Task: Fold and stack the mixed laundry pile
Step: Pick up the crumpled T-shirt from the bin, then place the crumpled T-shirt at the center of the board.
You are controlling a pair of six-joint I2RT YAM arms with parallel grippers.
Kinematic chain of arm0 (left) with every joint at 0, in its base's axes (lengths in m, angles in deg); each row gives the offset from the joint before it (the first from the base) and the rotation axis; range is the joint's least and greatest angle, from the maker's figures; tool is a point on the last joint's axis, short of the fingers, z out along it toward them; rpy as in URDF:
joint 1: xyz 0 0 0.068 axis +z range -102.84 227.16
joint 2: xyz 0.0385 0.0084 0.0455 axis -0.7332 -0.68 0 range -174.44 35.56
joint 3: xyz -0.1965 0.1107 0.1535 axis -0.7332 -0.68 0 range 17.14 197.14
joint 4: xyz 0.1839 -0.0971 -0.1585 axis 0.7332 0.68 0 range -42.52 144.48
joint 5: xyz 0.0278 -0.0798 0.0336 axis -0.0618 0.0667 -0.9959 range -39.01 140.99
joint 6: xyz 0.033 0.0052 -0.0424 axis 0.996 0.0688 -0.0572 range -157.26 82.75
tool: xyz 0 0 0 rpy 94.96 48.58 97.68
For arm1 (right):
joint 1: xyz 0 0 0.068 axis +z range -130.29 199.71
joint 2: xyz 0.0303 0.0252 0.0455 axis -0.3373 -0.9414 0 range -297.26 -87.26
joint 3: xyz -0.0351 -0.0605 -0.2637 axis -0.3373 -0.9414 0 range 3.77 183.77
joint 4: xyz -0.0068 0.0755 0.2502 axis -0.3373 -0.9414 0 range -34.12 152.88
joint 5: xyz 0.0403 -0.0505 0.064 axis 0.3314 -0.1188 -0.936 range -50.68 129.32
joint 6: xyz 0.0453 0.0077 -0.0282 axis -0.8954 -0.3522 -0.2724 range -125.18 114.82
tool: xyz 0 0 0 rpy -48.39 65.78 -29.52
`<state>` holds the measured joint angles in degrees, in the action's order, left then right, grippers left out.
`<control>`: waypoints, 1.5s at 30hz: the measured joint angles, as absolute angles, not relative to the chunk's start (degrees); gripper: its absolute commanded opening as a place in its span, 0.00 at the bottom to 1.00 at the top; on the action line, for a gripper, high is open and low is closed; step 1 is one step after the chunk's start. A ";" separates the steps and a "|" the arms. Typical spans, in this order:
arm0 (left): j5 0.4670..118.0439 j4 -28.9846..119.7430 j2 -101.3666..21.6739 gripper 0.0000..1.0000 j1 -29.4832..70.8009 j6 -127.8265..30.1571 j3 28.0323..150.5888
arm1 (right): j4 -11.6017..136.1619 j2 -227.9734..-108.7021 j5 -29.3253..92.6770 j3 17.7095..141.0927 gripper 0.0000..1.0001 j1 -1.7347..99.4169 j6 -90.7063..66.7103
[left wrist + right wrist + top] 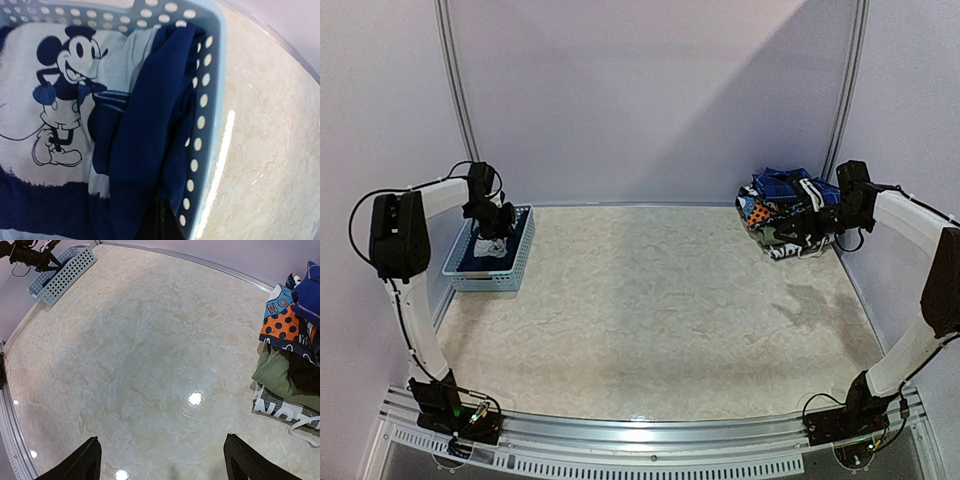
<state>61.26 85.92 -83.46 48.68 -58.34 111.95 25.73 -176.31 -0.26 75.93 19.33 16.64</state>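
Two places hold laundry: the mixed laundry pile [782, 215] sits in the far right corner of the surface [660, 310], and a navy T-shirt [145, 125] lies in the light-blue slotted basket [525, 250] at the far left. The top view shows both at once, well apart, with the left end effector [492, 232] down in the basket and the right end effector [830, 215] just beside the pile. The left wrist view shows the basket's contents. The shirt's pale chest panel bears a cartoon-mouse print [60, 90], upright in that view with its head toward the perforated wall at the top. A long bunched navy fold runs from top to bottom along the basket's right-hand wall. The left end effector is closed, and a dark shape at the bottom edge may be its tip, but I cannot tell whether it pinches fabric. The right wrist view picks out separate garments in the pile: an orange piece with dark dots [282, 322], an olive-green piece [280, 375] beneath it, and a grey piece with white lettering [277, 410] lowest, flat on the surface. That view also shows the right end effector's fingers [85, 460] spread wide over bare surface with nothing between them, and the basket small in the top left corner.
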 measured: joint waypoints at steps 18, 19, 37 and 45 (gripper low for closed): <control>70.33 86.42 -66.41 0.00 36.35 -60.70 145.21 | 25.40 -176.71 -0.52 75.93 0.82 19.33 17.06; 71.38 86.40 -67.64 0.00 33.95 -60.85 148.34 | 25.36 -176.71 -0.54 75.93 0.82 19.33 17.14; 86.15 79.51 -81.15 0.05 11.67 -71.06 155.55 | 23.76 -176.58 -5.13 75.93 0.82 19.33 19.96; 83.20 83.84 -92.77 0.58 3.65 -66.14 150.24 | 18.15 -169.23 -7.66 76.32 0.83 19.33 27.98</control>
<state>83.20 83.84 -92.77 3.65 -66.14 150.24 18.15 -169.23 -7.66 76.32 19.33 27.98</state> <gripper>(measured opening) 0.480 0.823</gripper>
